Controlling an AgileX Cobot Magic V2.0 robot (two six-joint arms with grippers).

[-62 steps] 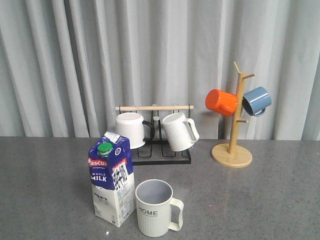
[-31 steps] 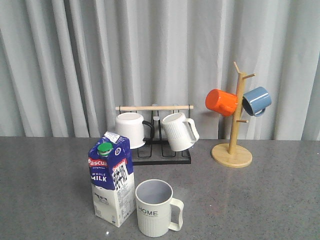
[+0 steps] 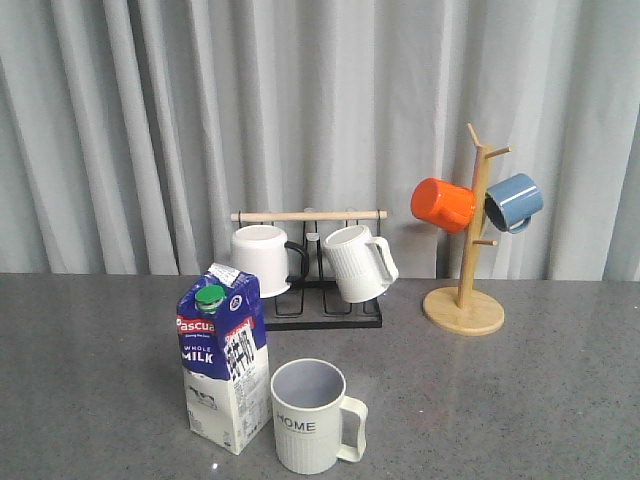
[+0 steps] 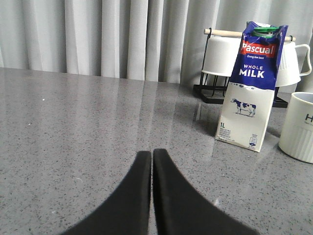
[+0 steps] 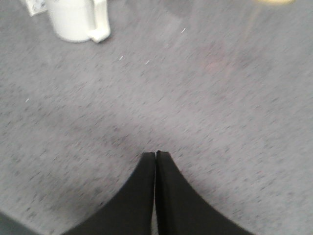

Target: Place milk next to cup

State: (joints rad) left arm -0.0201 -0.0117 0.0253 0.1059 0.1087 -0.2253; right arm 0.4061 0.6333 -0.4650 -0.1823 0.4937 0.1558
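Note:
The milk (image 3: 222, 358), a blue and white gable-top carton with a green cap, stands upright on the grey table, close to the left of the cup (image 3: 310, 415), a cream ribbed mug lettered "HOME". Both also show in the left wrist view, the milk (image 4: 252, 85) and the cup's edge (image 4: 299, 127). The cup shows in the right wrist view (image 5: 73, 19). My left gripper (image 4: 152, 152) is shut and empty, low over bare table, apart from the milk. My right gripper (image 5: 155, 153) is shut and empty over bare table. Neither gripper shows in the front view.
A black rack (image 3: 325, 310) with a wooden bar holds a plain white mug (image 3: 262, 258) and a ribbed white mug (image 3: 355, 263) behind the milk. A wooden mug tree (image 3: 466, 300) at the back right carries an orange mug (image 3: 442, 204) and a blue mug (image 3: 514, 201).

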